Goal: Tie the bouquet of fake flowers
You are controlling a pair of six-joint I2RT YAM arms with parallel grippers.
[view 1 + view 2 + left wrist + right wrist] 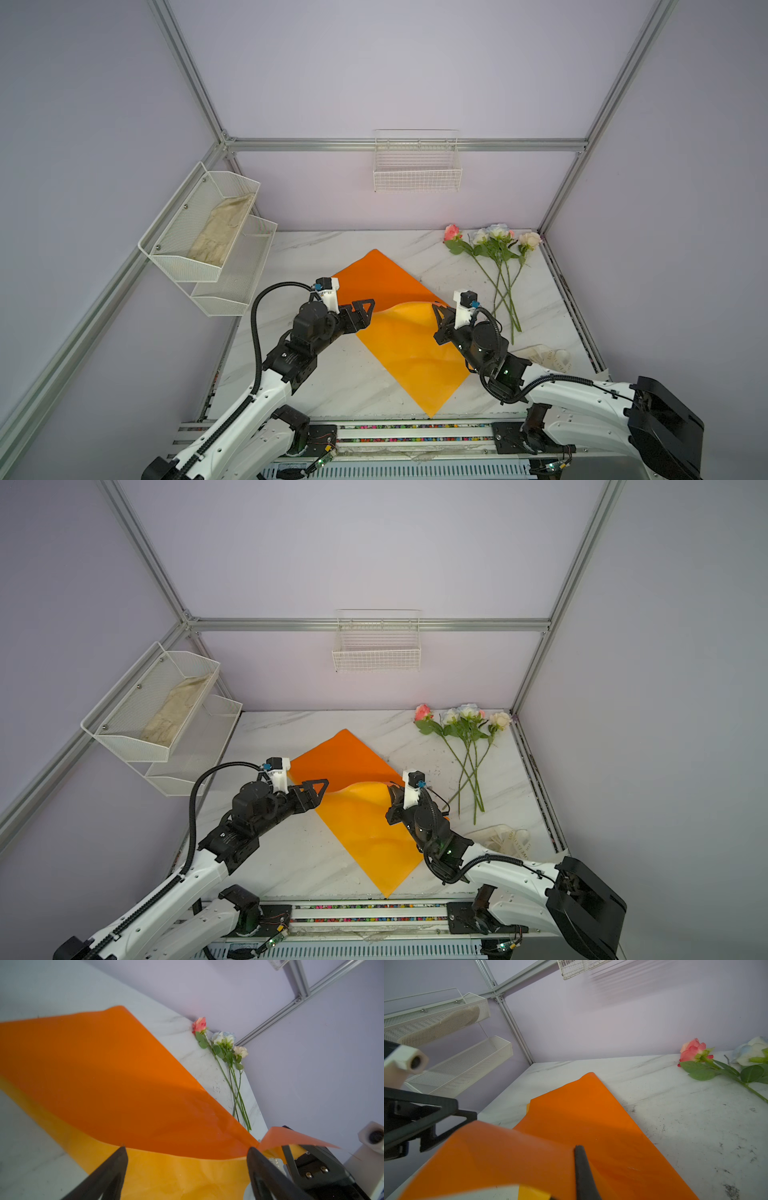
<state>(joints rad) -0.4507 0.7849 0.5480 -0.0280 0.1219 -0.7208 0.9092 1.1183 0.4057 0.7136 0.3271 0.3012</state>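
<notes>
The bouquet of fake flowers lies unassembled. Its roses (494, 245) (465, 723) (224, 1043) rest on their green stems at the back right of the marble table. The orange wrapping paper (382, 278) (349, 758) (104, 1076) (587, 1109) is spread mid-table, apart from the roses. One flap is lifted and shows its paler yellow underside (407, 357). My right gripper (436, 308) (392, 791) (578, 1148) is shut on the raised flap's edge. My left gripper (368, 313) (322, 789) (187, 1150) is open, and the flap's edge runs across its fingertips.
A cream ribbon (548, 357) (507, 839) with lettering lies at the right, behind my right arm. A two-tier mesh shelf (199, 232) holding a cloth hangs on the left wall. A wire basket (417, 174) hangs on the back wall. Bare marble (316, 374) shows at the front left.
</notes>
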